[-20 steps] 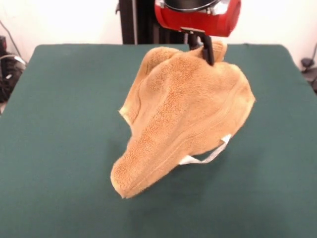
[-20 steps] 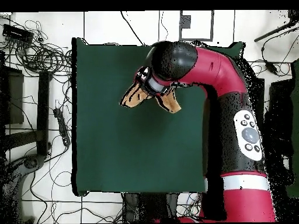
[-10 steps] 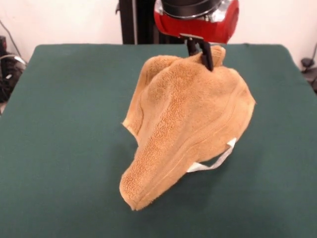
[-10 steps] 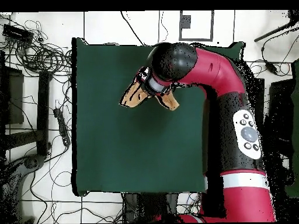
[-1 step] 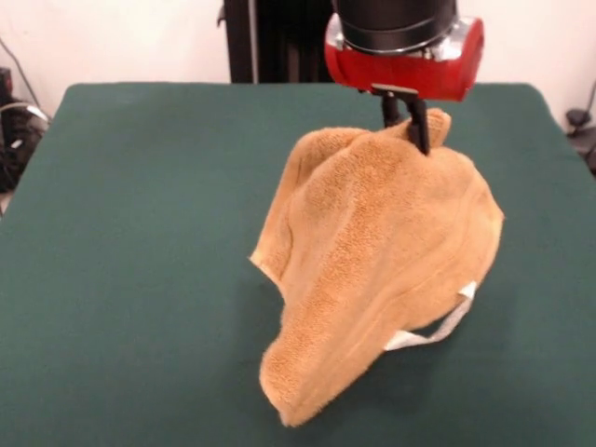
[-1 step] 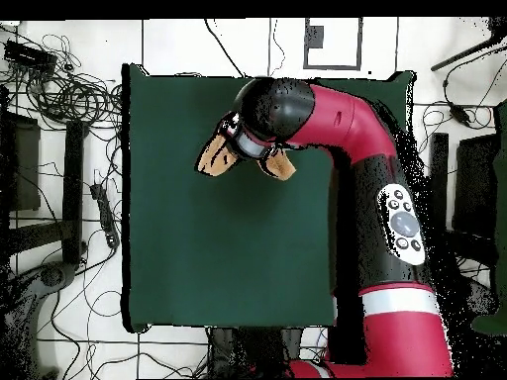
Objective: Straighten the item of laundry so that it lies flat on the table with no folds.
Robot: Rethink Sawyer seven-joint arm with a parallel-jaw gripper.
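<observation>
The black gripper was closed on the top fold of the orange-tan terry towel, which hung bunched toward 7 o'clock over the dark green table; the lifting step was done, and next it probably needed lowering and spreading flat

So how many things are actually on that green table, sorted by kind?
Orange-tan terry towels: 1, hanging bunched from the robot's black gripper, with a white label, a loop on the towel's edge
Total: 1
</observation>
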